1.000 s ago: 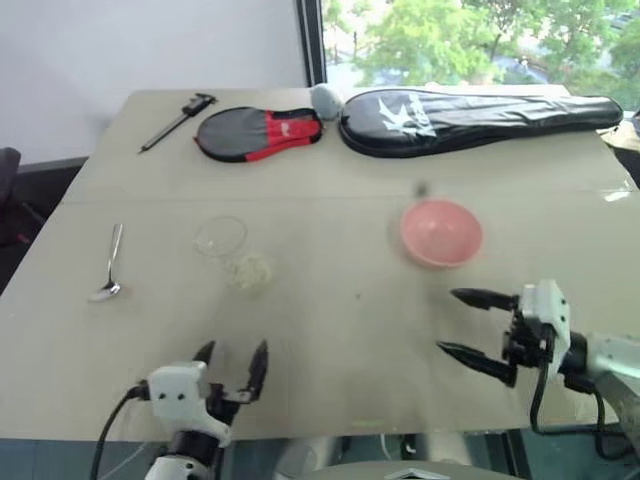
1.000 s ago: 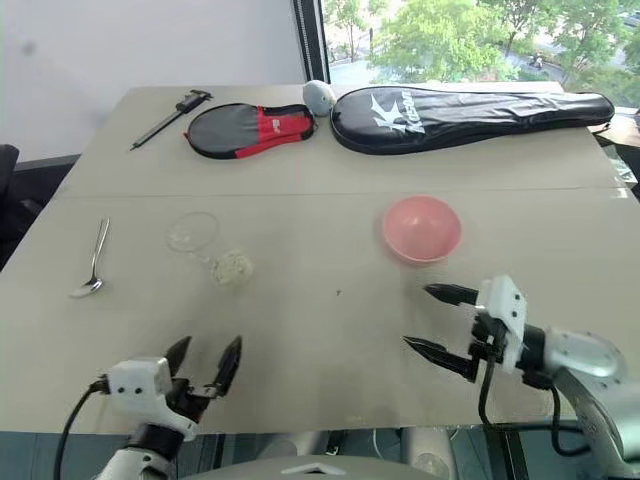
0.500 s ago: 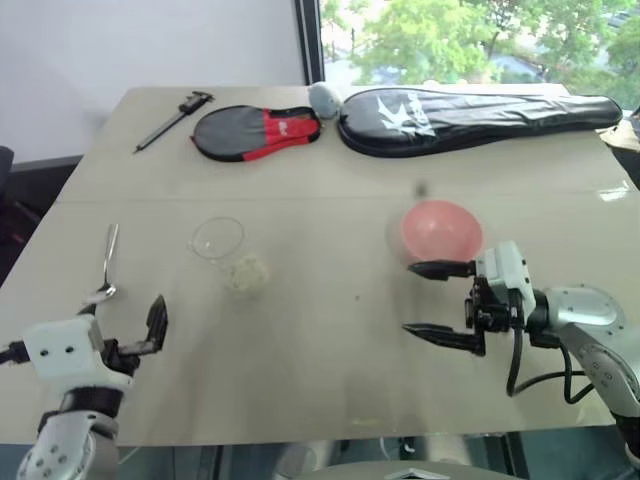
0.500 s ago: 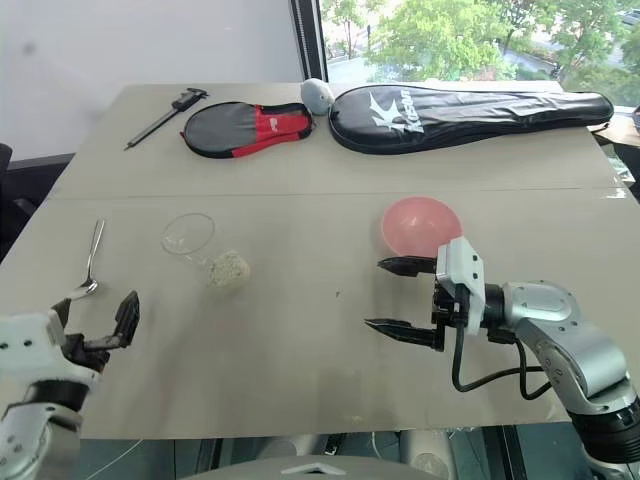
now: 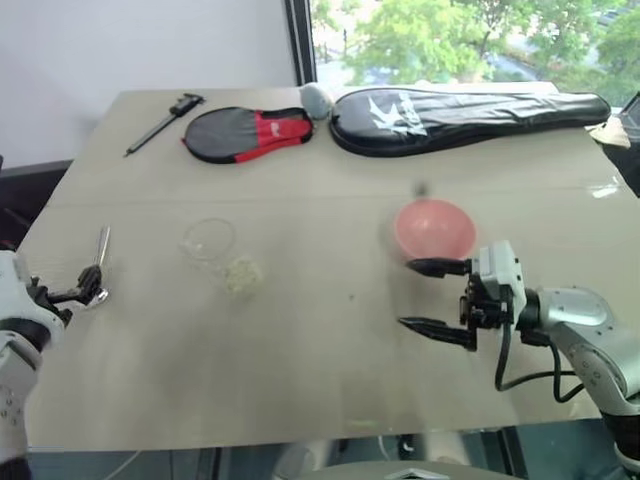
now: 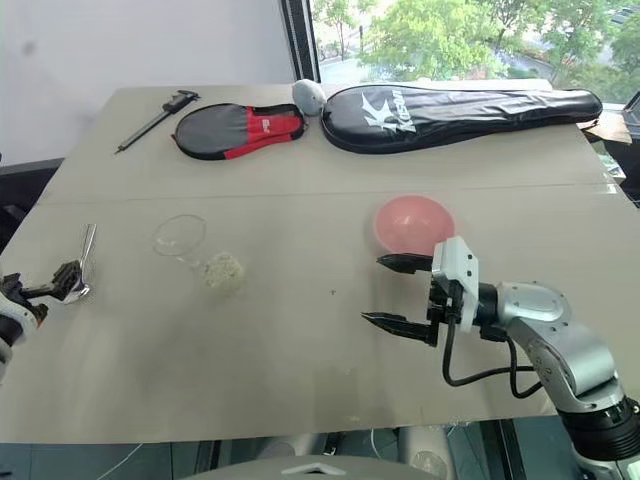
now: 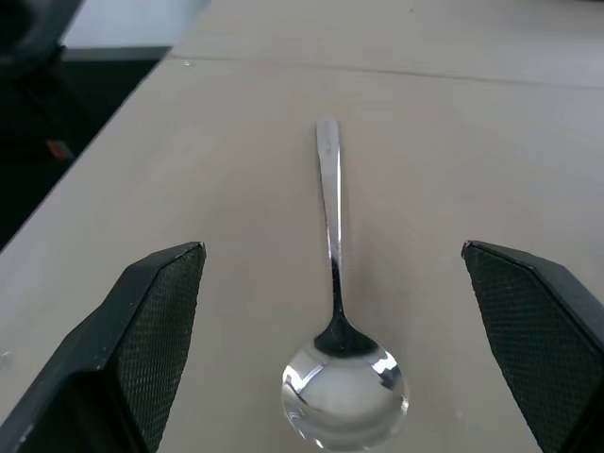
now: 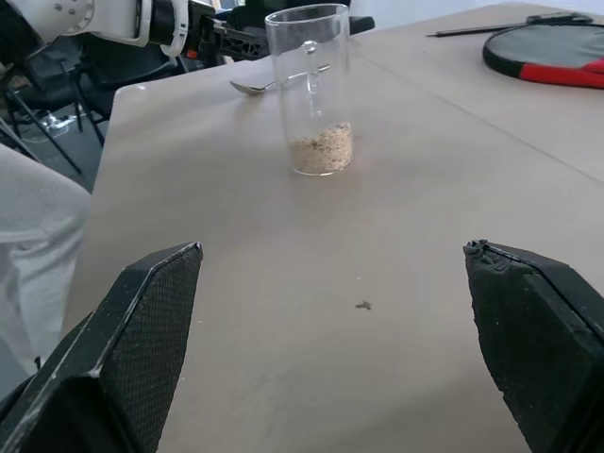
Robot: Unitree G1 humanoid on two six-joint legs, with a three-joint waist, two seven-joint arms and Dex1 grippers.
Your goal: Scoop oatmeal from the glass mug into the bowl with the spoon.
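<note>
The silver spoon (image 7: 342,377) lies flat near the table's left edge, its handle pointing away. My left gripper (image 7: 330,247) is open just short of it, one finger on each side of the spoon's rounded end, not touching. The clear glass mug (image 8: 310,90) stands upright to the right of the spoon, with pale oatmeal (image 8: 321,149) in its bottom. The pink bowl (image 5: 433,228) sits right of centre. My right gripper (image 5: 405,294) is open and empty just in front of the bowl, fingers pointing left toward the mug (image 5: 208,238).
At the back of the table lie a dark caliper (image 5: 160,120), a black-and-red racket cover (image 5: 250,130), a grey ball (image 5: 315,97) and a long black racket bag (image 5: 465,108). The table's left edge (image 5: 40,215) runs close to the spoon.
My left arm has swung out from the front edge to the left and forward, up to the spoon. The right gripper shifted slightly left toward the bowl. Both stayed open.
</note>
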